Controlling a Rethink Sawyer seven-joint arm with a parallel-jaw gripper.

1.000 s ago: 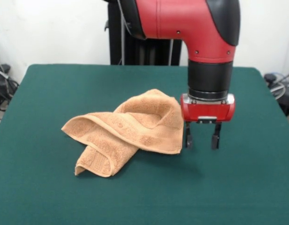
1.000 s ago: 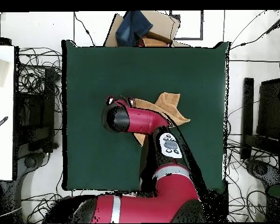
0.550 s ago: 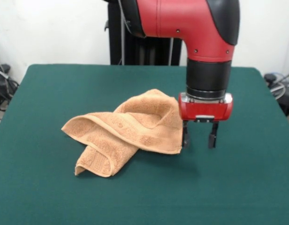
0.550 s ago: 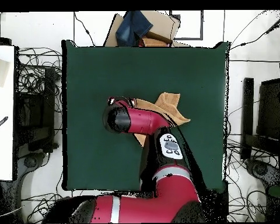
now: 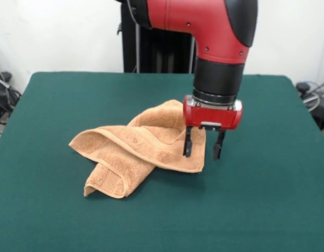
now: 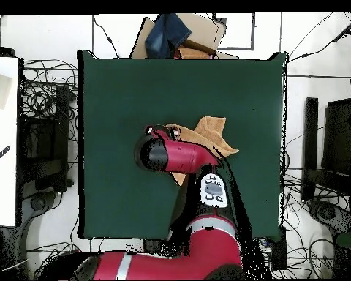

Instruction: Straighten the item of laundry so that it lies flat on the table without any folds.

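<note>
The item of laundry (image 5: 140, 147) is a light orange-tan terry towel, crumpled and folded over itself near the middle of the dark green table (image 5: 56, 210). In the overhead view the towel (image 6: 211, 133) shows partly, the rest hidden under the arm. My gripper (image 5: 202, 149) hangs open over the towel's right edge, one finger in front of the cloth and the other just off it, with nothing held between them. In the overhead view the gripper is partly hidden under the arm's wrist (image 6: 158, 154).
A cardboard box with a blue cloth (image 6: 180, 34) sits beyond the table's far edge in the overhead view. Cables and dark equipment (image 6: 43, 132) lie on the floor at both sides. A white surface (image 6: 1, 139) stands at the left.
The gripper has moved left in the front view, from beside the towel's right edge to over that edge. The towel has not moved.
</note>
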